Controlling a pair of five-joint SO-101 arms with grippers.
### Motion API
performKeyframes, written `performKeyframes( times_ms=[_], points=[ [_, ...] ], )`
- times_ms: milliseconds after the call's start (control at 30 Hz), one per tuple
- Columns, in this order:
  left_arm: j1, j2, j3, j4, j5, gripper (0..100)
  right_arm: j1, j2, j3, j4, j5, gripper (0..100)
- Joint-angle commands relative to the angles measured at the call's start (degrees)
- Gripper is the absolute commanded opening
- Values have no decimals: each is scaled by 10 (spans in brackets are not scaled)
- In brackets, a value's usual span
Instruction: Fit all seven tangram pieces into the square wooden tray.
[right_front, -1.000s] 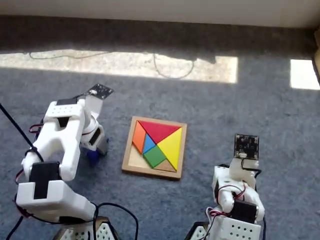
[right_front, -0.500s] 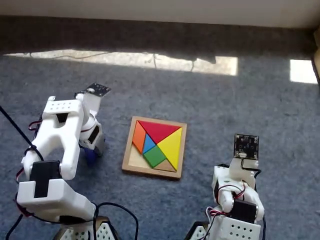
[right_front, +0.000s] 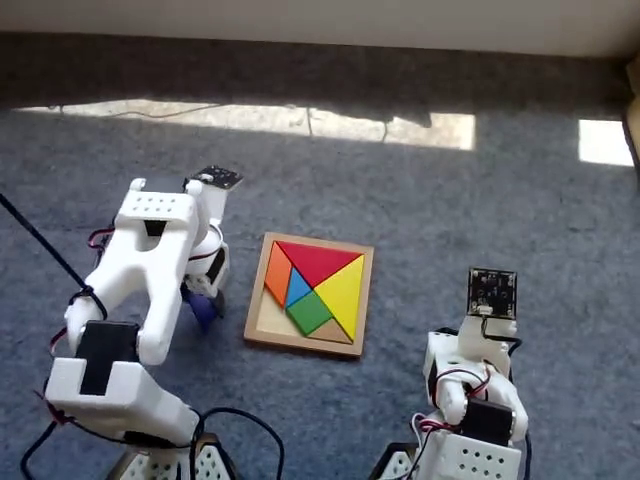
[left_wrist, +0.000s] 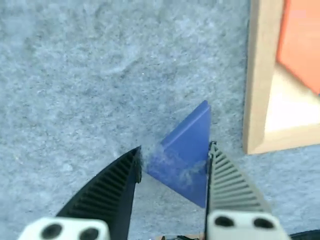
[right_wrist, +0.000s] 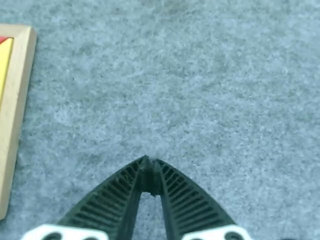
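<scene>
While you run down this list from left to right, count most of the job as done and one piece as outstanding.

- Item, your left gripper (left_wrist: 174, 148): fingers part closed on the triangle (left_wrist: 186, 150), one pad on each flank. The dark blue piece sits just beside the tray (left_wrist: 256, 90), outside its frame and near a corner. Whether it is off the carpet cannot be told.
- Item, tray contents: orange piece (right_front: 277, 275), red piece (right_front: 318, 260), small blue piece (right_front: 297, 290), green piece (right_front: 308, 312) and yellow piece (right_front: 345, 292) are all seated. A tan wedge (right_front: 335, 335) at the near edge looks like a sixth, though its tone is close to the wood.
- Item, gap (right_front: 262, 318): bare tray floor in the corner nearest the left arm, by my reckoning the slot left for the triangle.
- Item, your right gripper (right_wrist: 150, 172): fingers pressed together with nothing between them. It is over the carpet, well apart from the tray.
- Item, surface: grey-blue carpet (right_front: 480, 200), short pile.
- Item, room: a band of sunlight (right_front: 250, 125) crosses the far side, with a thin cable (right_front: 318, 128) lying over it. Beyond that is a dark strip, then a pale wall edge.
</scene>
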Motion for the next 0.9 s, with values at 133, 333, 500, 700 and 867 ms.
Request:
performKeyframes(
  times_ms=[133,333,500,700,867],
  points=[
    [81,-116,-19,8,123,98,7,-9,54,-13,4,9],
    [158,-92,-19,8,280,98,7,-9,54,-13,4,9],
    [212,-51,-25,3,360,98,7,-9,54,-13,4,9],
    [247,-45,-21,3,488,98,7,-9,54,-13,4,9],
    [247,-40,-20,3,598,98,7,-9,54,-13,4,9]
  ],
)
